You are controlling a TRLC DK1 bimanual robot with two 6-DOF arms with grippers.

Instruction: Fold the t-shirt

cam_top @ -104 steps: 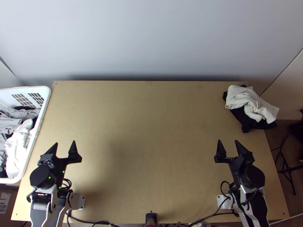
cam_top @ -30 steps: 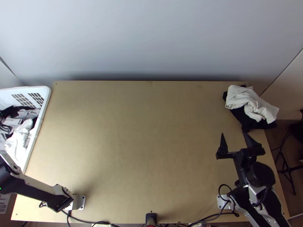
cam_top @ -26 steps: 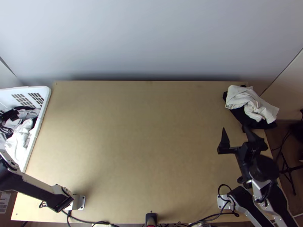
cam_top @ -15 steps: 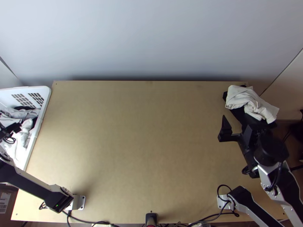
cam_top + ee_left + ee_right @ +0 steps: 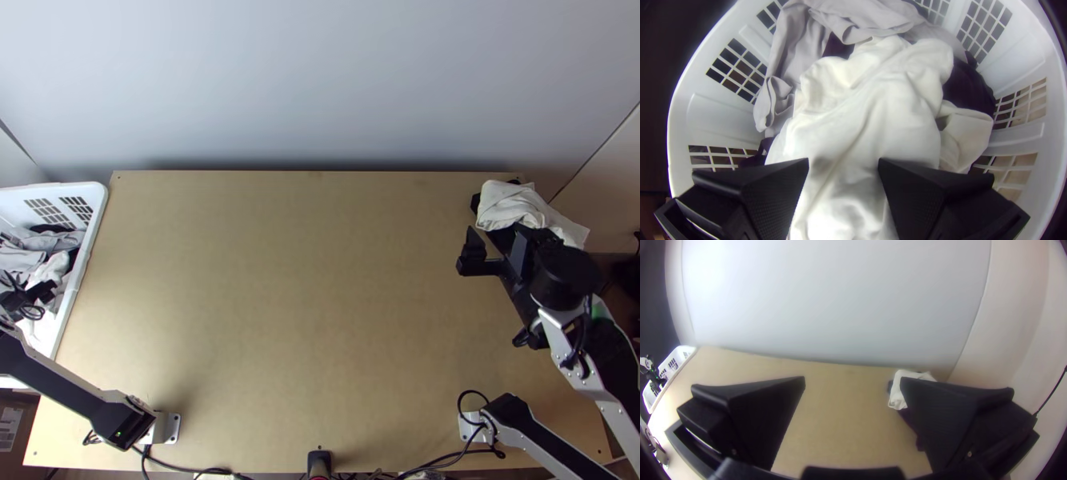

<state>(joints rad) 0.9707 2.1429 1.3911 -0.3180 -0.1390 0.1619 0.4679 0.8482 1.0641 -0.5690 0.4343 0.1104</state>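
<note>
Evidently the job is at its picking stage: the left tool (image 5: 843,162) is over the laundry basket (image 5: 672,133), its two fingers well apart above a bunched white cloth (image 5: 871,111). That cloth is probably the t-shirt to be folded, though its heaped state hides any collar or sleeve. Whether the fingers touch it, I cannot tell. Next, the tool likely needs to sink a little, close on a good pinch of the white fabric and lift it clear, then bring it to the desk (image 5: 304,304) for spreading; folding proper has yet to begin. A deep grab could drag up a neighbour too.

The basket, white with slotted walls, stands at the desk's left side. Inside, the white cloth lies on top, with a crumpled grey cloth (image 5: 889,18) next to it and dark fabric (image 5: 969,84) showing beneath and beside them.

At the desk's far right corner, a second white cloth (image 5: 508,204) sits bunched on a black one (image 5: 909,422). The right tool (image 5: 496,230) is near that pile, fingers spread, with nothing between them.
</note>
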